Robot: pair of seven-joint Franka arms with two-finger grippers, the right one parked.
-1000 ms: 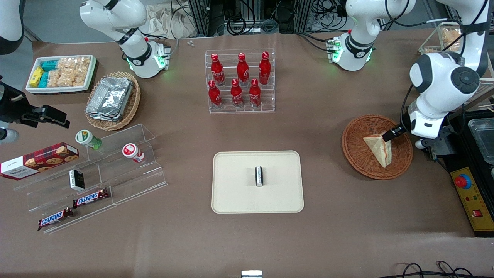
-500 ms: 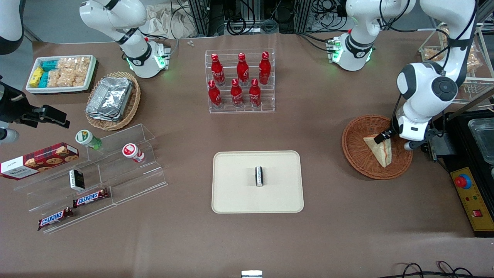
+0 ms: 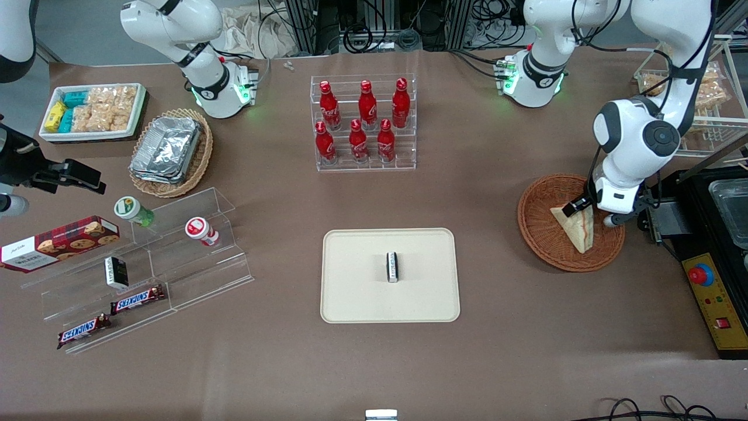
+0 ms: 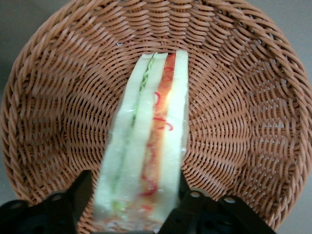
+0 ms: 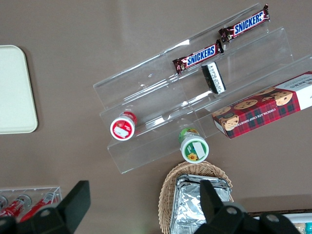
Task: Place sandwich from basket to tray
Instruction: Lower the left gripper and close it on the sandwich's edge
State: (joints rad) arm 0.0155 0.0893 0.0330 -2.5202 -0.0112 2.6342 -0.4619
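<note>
The sandwich (image 3: 575,227) stands on edge in the reddish-brown wicker basket (image 3: 540,234), toward the working arm's end of the table. In the left wrist view the sandwich (image 4: 146,146) shows its green and red filling stripes, with the basket (image 4: 234,97) weave all around it. My left gripper (image 3: 584,207) is down in the basket at the sandwich's upper corner. This gripper (image 4: 134,195) is open, one black finger (image 4: 80,190) on each side of the wedge. The cream tray (image 3: 356,292) lies mid-table, nearer the front camera.
A small dark packet (image 3: 392,267) lies in the middle of the tray. A clear rack of red bottles (image 3: 364,123) stands farther back. A yellow control box with a red button (image 3: 710,292) and a black unit (image 3: 724,204) sit beside the basket at the table's end.
My left arm was already over the basket and the gripper has come down toward the sandwich's upper corner. The sandwich has not moved.
</note>
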